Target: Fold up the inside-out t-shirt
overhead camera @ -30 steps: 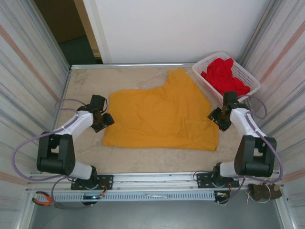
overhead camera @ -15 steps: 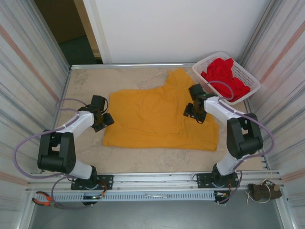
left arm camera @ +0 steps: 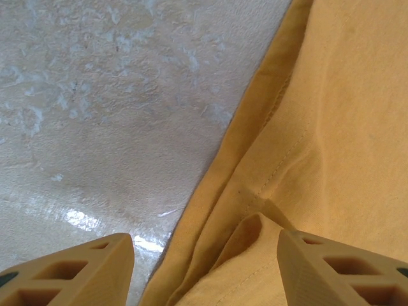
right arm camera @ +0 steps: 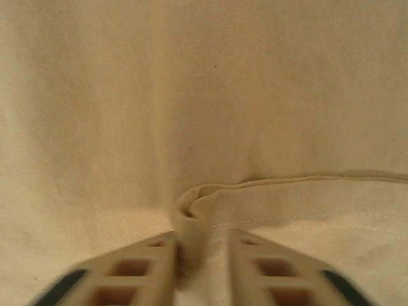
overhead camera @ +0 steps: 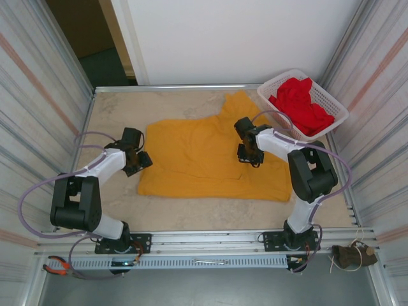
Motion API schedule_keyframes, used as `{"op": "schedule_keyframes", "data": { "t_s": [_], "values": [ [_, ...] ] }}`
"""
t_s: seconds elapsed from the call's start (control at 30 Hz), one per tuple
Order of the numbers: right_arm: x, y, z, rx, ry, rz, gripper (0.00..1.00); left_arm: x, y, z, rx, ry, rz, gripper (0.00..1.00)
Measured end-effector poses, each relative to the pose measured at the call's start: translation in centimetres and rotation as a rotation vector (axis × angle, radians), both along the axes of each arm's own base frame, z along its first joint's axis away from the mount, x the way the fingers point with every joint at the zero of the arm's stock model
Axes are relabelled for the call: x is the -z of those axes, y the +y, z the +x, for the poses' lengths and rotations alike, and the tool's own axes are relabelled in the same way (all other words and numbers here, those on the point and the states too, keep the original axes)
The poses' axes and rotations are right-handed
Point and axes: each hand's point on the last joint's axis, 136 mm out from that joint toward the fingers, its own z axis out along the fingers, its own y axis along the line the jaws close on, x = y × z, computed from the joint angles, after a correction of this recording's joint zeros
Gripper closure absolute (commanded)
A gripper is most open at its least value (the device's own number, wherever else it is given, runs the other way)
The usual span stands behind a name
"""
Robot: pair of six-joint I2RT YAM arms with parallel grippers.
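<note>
The mustard-yellow inside-out t-shirt (overhead camera: pixel 204 153) lies spread flat on the table, one sleeve pointing toward the back. My right gripper (overhead camera: pixel 247 156) rests on the shirt's right-centre area. In the right wrist view its jaws (right arm camera: pixel 201 255) are closing around a bunched fold of the shirt's hemmed edge (right arm camera: pixel 191 213). My left gripper (overhead camera: pixel 141 159) sits at the shirt's left edge. It stands open (left arm camera: pixel 204 268), straddling a folded seam of yellow cloth (left arm camera: pixel 255 229) and touching nothing.
A white basket (overhead camera: pixel 275 81) holding a bright red garment (overhead camera: pixel 299 102) stands at the back right corner. Corrugated walls close in both sides. Pliers (overhead camera: pixel 57 268) lie beyond the near rail at the left.
My right arm swung left from the shirt's right edge onto the cloth, and its jaws are closing on a fold. The left arm has stayed put.
</note>
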Motion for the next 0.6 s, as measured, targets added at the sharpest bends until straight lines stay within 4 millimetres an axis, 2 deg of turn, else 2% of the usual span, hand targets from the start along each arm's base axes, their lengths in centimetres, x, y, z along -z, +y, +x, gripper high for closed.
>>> {"op": "schedule_keyframes", "data": {
  "t_s": [0.03, 0.3, 0.53, 0.57, 0.6],
  "values": [
    [-0.1, 0.0, 0.0, 0.000, 0.000, -0.004, 1.00, 0.1, 0.0, -0.1, 0.000, 0.003, 0.001, 0.38],
    [-2.1, 0.3, 1.6, 0.006, -0.055, 0.002, 1.00, 0.2, 0.0, -0.3, 0.000, 0.008, 0.001, 0.38],
    [-4.5, 1.0, 3.7, 0.019, -0.132, 0.023, 1.00, 0.2, 0.0, -0.3, -0.001, 0.008, 0.001, 0.38],
    [-4.7, 1.1, 3.9, 0.021, -0.139, 0.026, 0.99, 0.2, 0.0, -0.3, -0.001, 0.008, 0.001, 0.38],
    [-4.7, 1.2, 4.2, 0.025, -0.144, 0.029, 0.81, 0.2, 0.0, -0.3, -0.001, 0.008, 0.001, 0.38]
  ]
}}
